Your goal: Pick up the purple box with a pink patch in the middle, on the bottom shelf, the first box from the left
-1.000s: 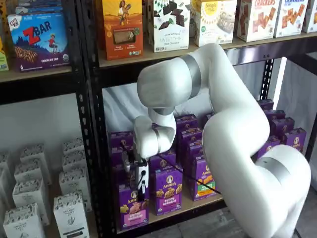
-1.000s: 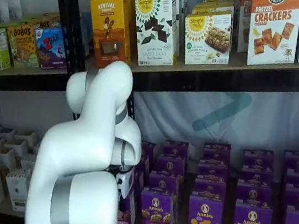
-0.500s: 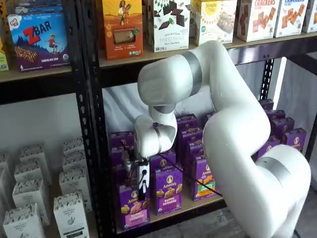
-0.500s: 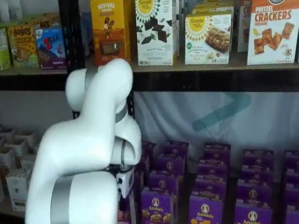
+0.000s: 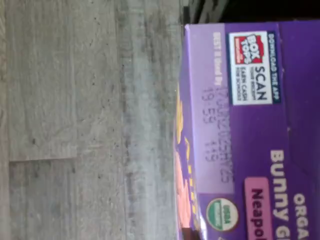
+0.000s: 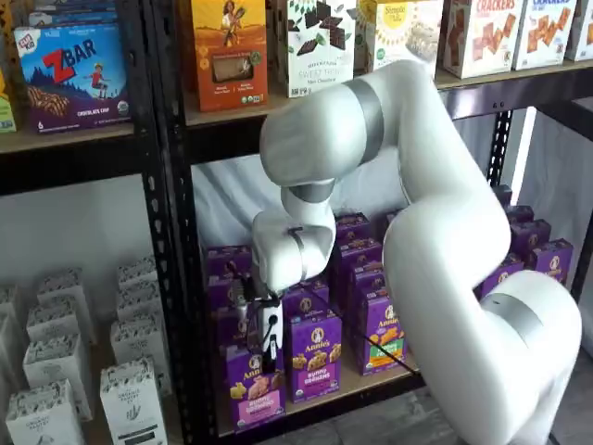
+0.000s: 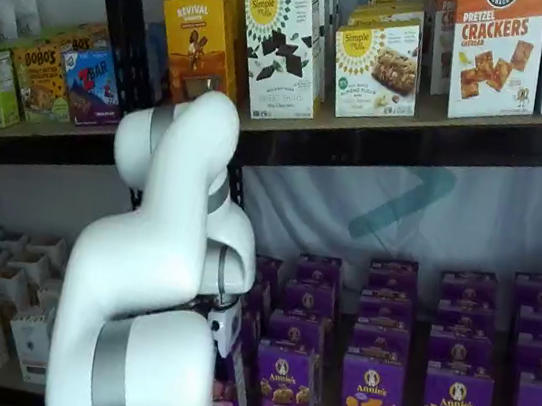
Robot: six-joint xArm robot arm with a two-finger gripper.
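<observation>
The purple box (image 6: 255,397) with the pink band stands at the front left end of the bottom shelf (image 6: 366,382), a tan board in a black frame. My gripper (image 6: 265,357) hangs over its top with a black finger (image 6: 270,345) down its front face, and the fingers are closed on the box. The wrist view shows the box's purple top (image 5: 250,125) close up, with a pink label patch at its edge. In a shelf view a pink-edged sliver of the box (image 7: 227,404) shows beside the arm; the gripper is partly hidden there.
More purple Annie's cartons (image 6: 313,357) stand in rows to the right and behind. A black perforated post (image 6: 171,278) rises just left of the box. White cartons (image 6: 130,399) fill the bay at left. Grey plank floor (image 5: 75,110) shows in the wrist view.
The arm's elbow has risen. The gripper and the purple box have shifted slightly forward and to the right together.
</observation>
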